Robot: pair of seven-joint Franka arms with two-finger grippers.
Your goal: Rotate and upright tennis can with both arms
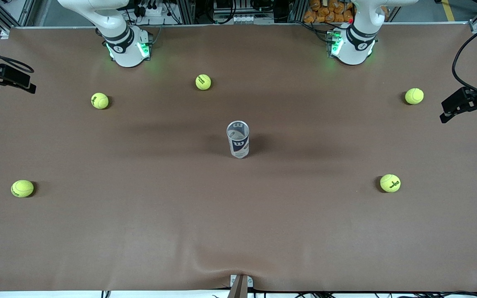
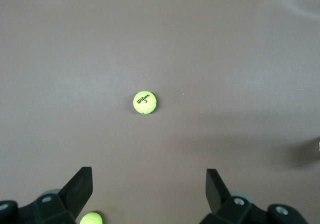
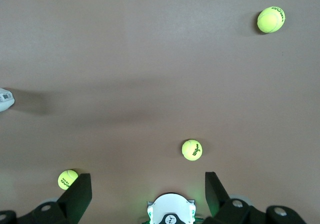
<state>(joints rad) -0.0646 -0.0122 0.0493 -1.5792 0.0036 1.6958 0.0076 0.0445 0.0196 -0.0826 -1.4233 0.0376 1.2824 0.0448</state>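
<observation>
The tennis can stands upright in the middle of the table, with its open silvery rim on top and the navy logo band facing the front camera. A sliver of it shows at the edge of the right wrist view. Both arms rise from their bases and leave the front view. My left gripper is open and empty, high over the left arm's end of the table. My right gripper is open and empty, high over the right arm's end of the table. Neither gripper is near the can.
Several yellow-green tennis balls lie scattered on the brown table cover: one between the bases, two toward the right arm's end, and two toward the left arm's end.
</observation>
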